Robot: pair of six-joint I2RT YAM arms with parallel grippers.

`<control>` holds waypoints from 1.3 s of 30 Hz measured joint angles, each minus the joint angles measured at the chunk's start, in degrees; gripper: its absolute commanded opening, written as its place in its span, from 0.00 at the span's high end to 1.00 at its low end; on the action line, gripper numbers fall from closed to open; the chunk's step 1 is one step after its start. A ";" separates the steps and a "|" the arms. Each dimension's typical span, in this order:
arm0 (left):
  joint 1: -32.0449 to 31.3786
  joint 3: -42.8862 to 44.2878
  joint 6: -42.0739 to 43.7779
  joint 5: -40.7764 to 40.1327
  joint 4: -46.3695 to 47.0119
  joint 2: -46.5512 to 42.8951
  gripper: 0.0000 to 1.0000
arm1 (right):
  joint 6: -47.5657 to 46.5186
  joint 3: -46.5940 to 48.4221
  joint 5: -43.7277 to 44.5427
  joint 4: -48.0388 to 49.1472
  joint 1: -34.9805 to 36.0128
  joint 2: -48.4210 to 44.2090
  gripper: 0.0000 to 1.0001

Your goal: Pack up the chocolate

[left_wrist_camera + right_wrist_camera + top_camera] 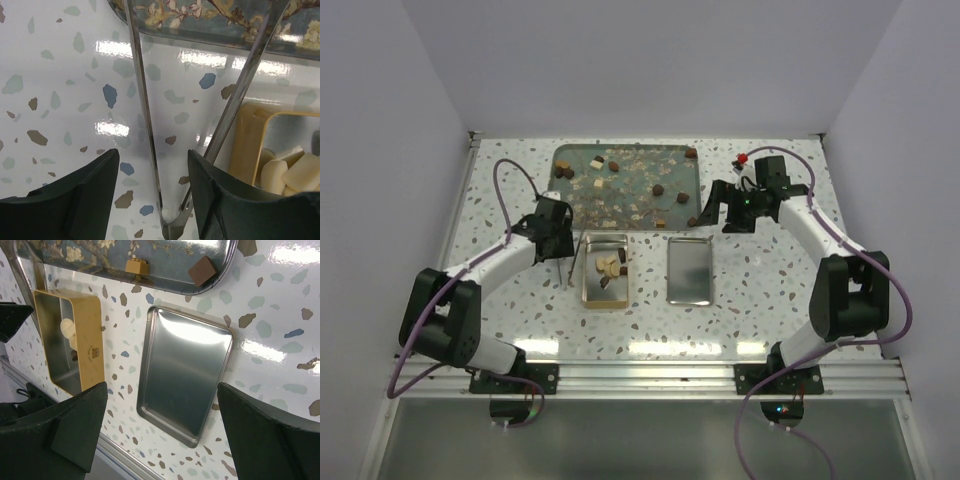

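Left claw (152,185) straddles tongs (145,125) loosely; right claw (160,425) spread wide above lid (185,372).

Cream-white and dark chocolate pieces (610,268) sit piled around the middle of the gold tin (589,290); more brown and pale pieces (658,189) lie scattered just beyond the tin.

No readable text anywhere. Gold tin (92,347), left of the right gripper (162,432) in its wrist view: small dark emblem with tiny lettering on the outer side wall, too small to read. Floral tray (150,265): pattern only, no words.
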 measured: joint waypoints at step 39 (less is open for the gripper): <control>1.90 5.35 2.32 0.79 -1.68 2.36 1.00 | -0.63 0.00 -0.02 -0.39 0.00 0.00 0.06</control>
